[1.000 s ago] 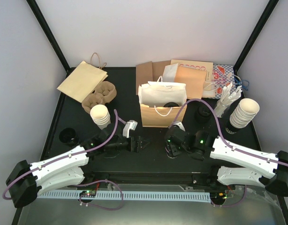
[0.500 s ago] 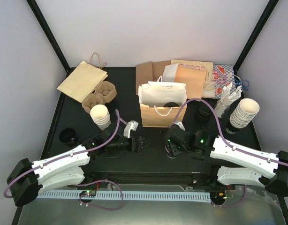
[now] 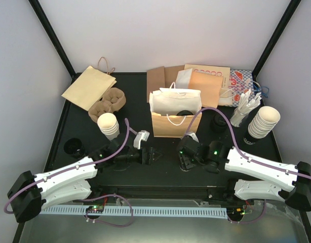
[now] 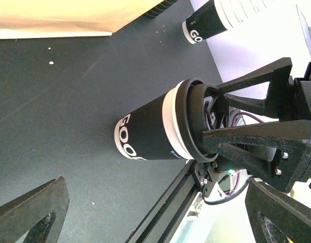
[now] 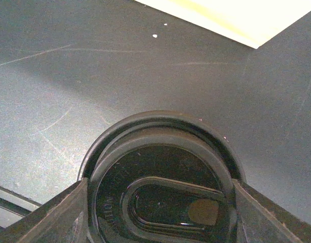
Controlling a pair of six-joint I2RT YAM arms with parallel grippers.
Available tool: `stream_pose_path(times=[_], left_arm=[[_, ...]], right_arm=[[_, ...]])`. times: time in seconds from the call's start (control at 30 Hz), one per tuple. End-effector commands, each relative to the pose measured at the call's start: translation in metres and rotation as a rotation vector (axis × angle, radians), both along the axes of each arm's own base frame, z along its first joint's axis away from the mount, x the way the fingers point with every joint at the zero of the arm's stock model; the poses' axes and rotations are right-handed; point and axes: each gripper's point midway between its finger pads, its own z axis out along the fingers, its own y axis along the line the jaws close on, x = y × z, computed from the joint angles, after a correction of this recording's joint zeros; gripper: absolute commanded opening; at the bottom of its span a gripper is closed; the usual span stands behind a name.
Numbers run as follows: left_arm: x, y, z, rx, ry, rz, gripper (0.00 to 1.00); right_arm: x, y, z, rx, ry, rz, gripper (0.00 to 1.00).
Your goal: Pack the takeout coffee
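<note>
**One cup held by its lid, left arm standing by**

1. At the left, the left gripper (image 3: 151, 155) hangs low over the table (image 3: 160, 174). Its jaws are spread wide and hold nothing. It points right toward the cup, near it but not touching.

2. Just right of it is the lidded cup (image 4: 150, 132). It has a dark wall with white lettering and a cream band under a black sip lid (image 5: 160, 192). It stands upright on the near side of the brown paper bag (image 3: 170, 130), apart from the bag. Whether its base rests on the table or hangs just clear cannot be told.

3. The right gripper (image 3: 185, 162) reaches the cup from above. Its fingers (image 5: 59, 217) press against opposite sides of the lid rim, so the cup sits directly under the hand.

4. Handling, as a judgement:
   - The cup should be light. Whether it is filled cannot be seen.
   - The paper wall is thin and will dent under a hard squeeze.
   - The lid is stiffer, but smooth and only pressed on, so a lift by the lid alone may pull it off.
   - The firmest hold is at the rolled lip where lid and wall meet.
   - Keep the cup upright.

5. The bag stands open, with a dark round shape (image 3: 184, 112) inside, likely the other cup's lid
</note>
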Motion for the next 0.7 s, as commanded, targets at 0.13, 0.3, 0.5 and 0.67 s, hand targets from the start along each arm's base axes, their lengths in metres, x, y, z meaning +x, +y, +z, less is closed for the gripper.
stream_pose_path(times=[0.13,0.3,0.5,0.67], left_arm=[[0.005,-0.009,0.02,-0.045,-0.035,0.0,0.98],[0.006,-0.01,0.019,-0.046,-0.033,0.001,0.98],[0.005,-0.012,0.018,-0.044,-0.027,-0.003,0.98],[0.006,-0.013,0.016,-0.042,-0.024,-0.001,0.98]], right_arm=[[0.001,-0.002,-0.015,0.002,0.012,-0.027,0.69],[0.0,-0.003,-0.02,0.002,0.026,-0.027,0.69],[-0.003,-0.003,-0.029,0.001,0.058,-0.024,0.69],[-0.005,-0.004,-0.033,-0.008,0.073,-0.022,0.69]])
